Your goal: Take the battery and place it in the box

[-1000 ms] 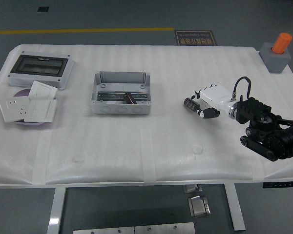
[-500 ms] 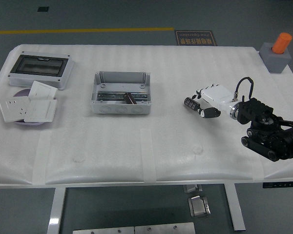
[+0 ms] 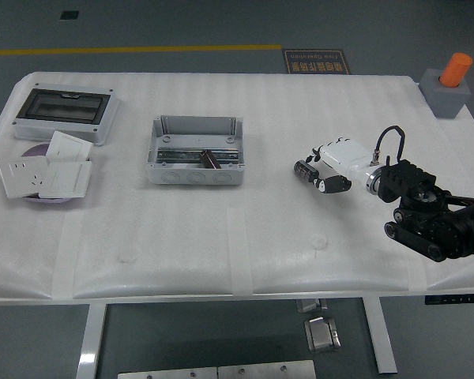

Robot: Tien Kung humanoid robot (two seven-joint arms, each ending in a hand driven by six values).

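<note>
The battery (image 3: pixel 303 168), a small dark cylinder, lies sideways at the tips of my right hand (image 3: pixel 319 169), right of the table's middle. The white hand has its fingers (image 3: pixel 332 184) curled round the battery's right end and reaches in from the right on a black arm (image 3: pixel 430 217). The box (image 3: pixel 195 175) is an open grey enclosure left of the hand, well apart from it. Inside the box a metal rail and a short dark piece (image 3: pixel 211 159) show. My left arm is out of the picture.
A grey enclosure with a dark window lid (image 3: pixel 63 113) stands at the far left. In front of it white socket plates (image 3: pixel 43 175) lie on a purple disc. An orange cylinder (image 3: pixel 457 69) stands on a grey block at the far right corner.
My right hand has shifted a little to the left, toward the box, and the battery has moved with it. Nothing else has moved.
</note>
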